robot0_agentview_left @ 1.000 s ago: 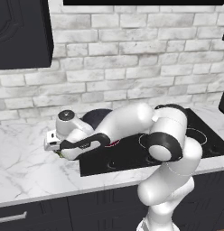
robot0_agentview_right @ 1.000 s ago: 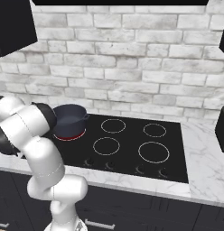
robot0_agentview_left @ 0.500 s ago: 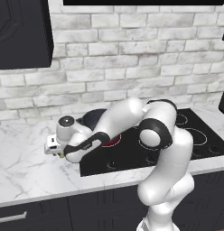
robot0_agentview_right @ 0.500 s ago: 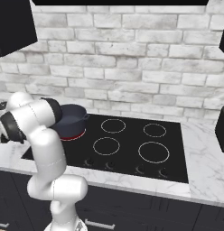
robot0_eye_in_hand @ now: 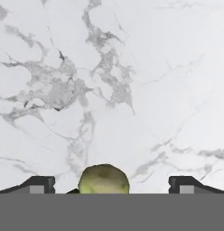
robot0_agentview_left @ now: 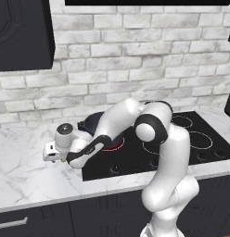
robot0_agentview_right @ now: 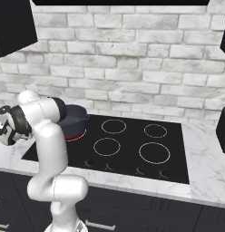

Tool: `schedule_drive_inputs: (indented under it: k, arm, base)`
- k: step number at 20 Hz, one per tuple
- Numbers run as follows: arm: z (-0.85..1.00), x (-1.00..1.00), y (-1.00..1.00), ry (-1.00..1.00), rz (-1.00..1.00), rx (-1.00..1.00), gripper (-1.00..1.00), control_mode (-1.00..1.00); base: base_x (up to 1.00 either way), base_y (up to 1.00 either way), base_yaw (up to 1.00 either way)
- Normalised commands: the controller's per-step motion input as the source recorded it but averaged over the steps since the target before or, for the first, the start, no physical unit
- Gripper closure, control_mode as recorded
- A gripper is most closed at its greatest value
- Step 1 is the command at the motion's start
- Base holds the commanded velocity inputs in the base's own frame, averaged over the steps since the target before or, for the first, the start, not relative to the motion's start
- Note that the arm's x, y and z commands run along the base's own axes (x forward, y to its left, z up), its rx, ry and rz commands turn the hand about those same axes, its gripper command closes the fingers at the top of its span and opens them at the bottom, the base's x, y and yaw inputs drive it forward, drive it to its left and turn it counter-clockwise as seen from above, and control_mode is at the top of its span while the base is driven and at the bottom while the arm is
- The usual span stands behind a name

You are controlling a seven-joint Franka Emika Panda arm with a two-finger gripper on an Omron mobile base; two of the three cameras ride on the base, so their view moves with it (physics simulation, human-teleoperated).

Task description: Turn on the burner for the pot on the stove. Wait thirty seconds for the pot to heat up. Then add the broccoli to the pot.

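Hand spread wide over the broccoli, nothing gripped yet

Hand [robot0_eye_in_hand: 112,182] low above the marble surface [robot0_eye_in_hand: 132,81], fingers [robot0_eye_in_hand: 39,184] fully apart, with the broccoli [robot0_eye_in_hand: 104,179] lying between them and slightly nearer one tip, touching neither. Probably light, small and rounded, with a bumpy crown that gives a little under pressure; likely to roll or squirt sideways on smooth stone if pinched off-centre. Best taken across the widest part of the crown, or lower at the firmer stem if reachable, with a gentle squeeze. Crown itself mostly hidden here. Seen from the base, hand [robot0_agentview_left: 54,152] well to the side of the stove [robot0_agentview_right: 132,149], away from the pot [robot0_agentview_right: 73,118] sitting on the red-glowing burner [robot0_agentview_right: 74,135].
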Motion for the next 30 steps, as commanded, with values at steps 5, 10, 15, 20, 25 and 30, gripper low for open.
schedule_drive_inputs:
  k: [5,10,15,20,25,30]
  arm:
    - [-0.24,0.02,0.02,0.0,0.0,0.0,1.0,-1.0]
    - [-0.01,0.0,0.0,-0.07,0.0,0.0,1.0,-1.0]
    - [0.62,-0.15,-0.12,-0.09,0.0,0.04,1.0,-1.0]
    - [1.0,-0.03,-0.41,-0.03,0.0,0.06,1.0,-1.0]
    - [1.0,-0.06,-0.41,0.0,0.0,0.07,1.0,-1.0]
    - [1.0,0.0,-0.16,0.0,0.0,0.0,1.0,-1.0]
  base:
    - [0.0,0.0,0.0]
    - [0.0,0.0,0.0]
    - [0.0,0.0,0.0]
    - [0.0,0.0,0.0]
    - [0.0,0.0,0.0]
    - [0.0,0.0,0.0]
